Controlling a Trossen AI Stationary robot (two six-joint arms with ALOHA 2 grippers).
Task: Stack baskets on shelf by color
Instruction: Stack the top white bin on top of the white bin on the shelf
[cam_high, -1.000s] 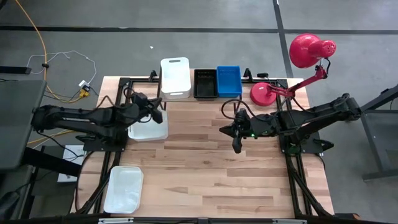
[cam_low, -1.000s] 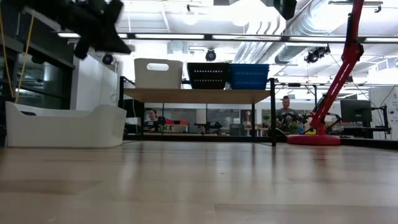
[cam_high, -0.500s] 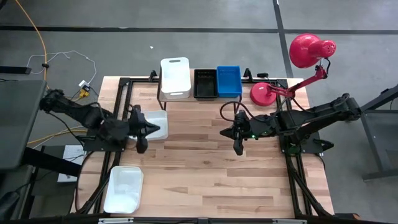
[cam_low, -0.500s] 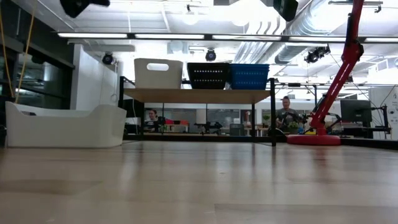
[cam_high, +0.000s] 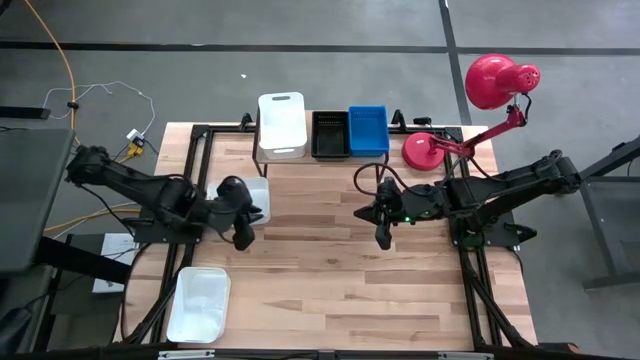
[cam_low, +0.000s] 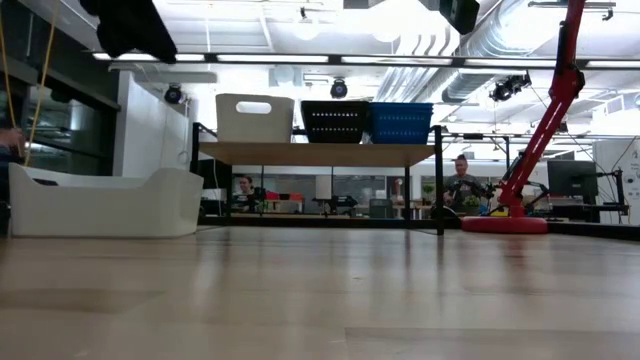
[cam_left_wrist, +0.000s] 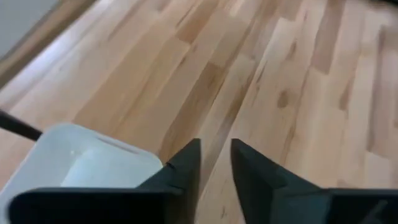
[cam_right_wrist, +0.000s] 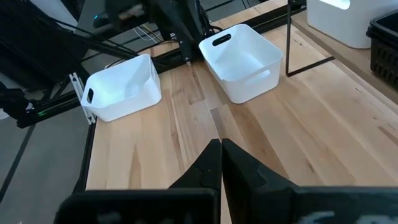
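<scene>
On the shelf (cam_low: 320, 153) at the far edge stand a white basket (cam_high: 282, 125), a black one (cam_high: 330, 135) and a blue one (cam_high: 368, 130), side by side on its plank. A second white basket (cam_high: 257, 195) sits on the table left of centre, and a third (cam_high: 200, 303) sits at the near left corner. My left gripper (cam_high: 243, 235) hangs above the near rim of the second basket (cam_left_wrist: 81, 168), open by a narrow gap (cam_left_wrist: 214, 146), touching nothing. My right gripper (cam_high: 381, 238) hovers shut (cam_right_wrist: 220, 144) over the table's middle.
A red desk lamp (cam_high: 440, 150) stands at the far right, its base beside the shelf's right end. Black frame rails run along the table's left and right edges. Bare wood lies between the two arms and toward the near edge. People sit in the room behind (cam_low: 462, 185).
My left gripper has drawn back from over the second white basket's far part toward the near edge, rising within the low view and dipping a little again, with its fingers tipping downward. The basket has stayed where it was. The right arm has kept still.
</scene>
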